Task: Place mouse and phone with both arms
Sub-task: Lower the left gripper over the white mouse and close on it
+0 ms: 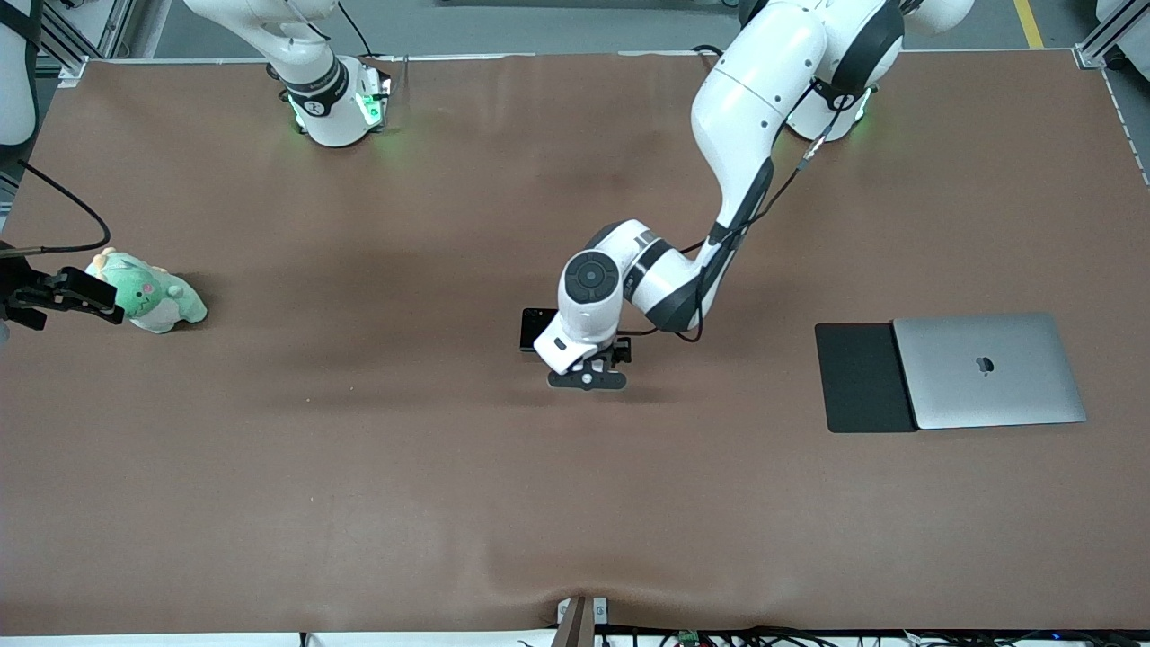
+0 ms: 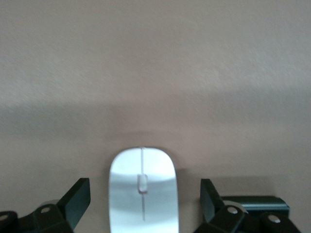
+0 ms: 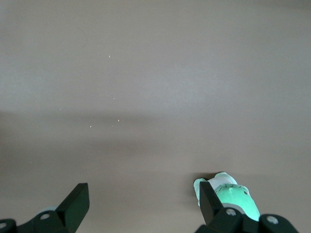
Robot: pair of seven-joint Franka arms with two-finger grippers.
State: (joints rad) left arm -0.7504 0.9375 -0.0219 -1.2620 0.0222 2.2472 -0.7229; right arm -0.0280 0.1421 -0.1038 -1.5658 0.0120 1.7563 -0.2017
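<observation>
The white mouse (image 2: 143, 191) lies on the brown table between the fingers of my left gripper (image 2: 143, 188), which is open, with a gap on each side of the mouse. In the front view the left gripper (image 1: 588, 370) is low over the table's middle and hides the mouse. The black phone (image 1: 536, 328) lies flat right beside it toward the right arm's end, partly covered by the wrist; its edge also shows in the left wrist view (image 2: 257, 203). My right gripper (image 1: 54, 295) is open and empty at the right arm's end of the table (image 3: 143, 190).
A green plush toy (image 1: 151, 292) lies on the table well below the right gripper and also shows in the right wrist view (image 3: 231, 193). A closed silver laptop (image 1: 988, 370) and a flat black mouse pad (image 1: 861, 377) lie side by side toward the left arm's end.
</observation>
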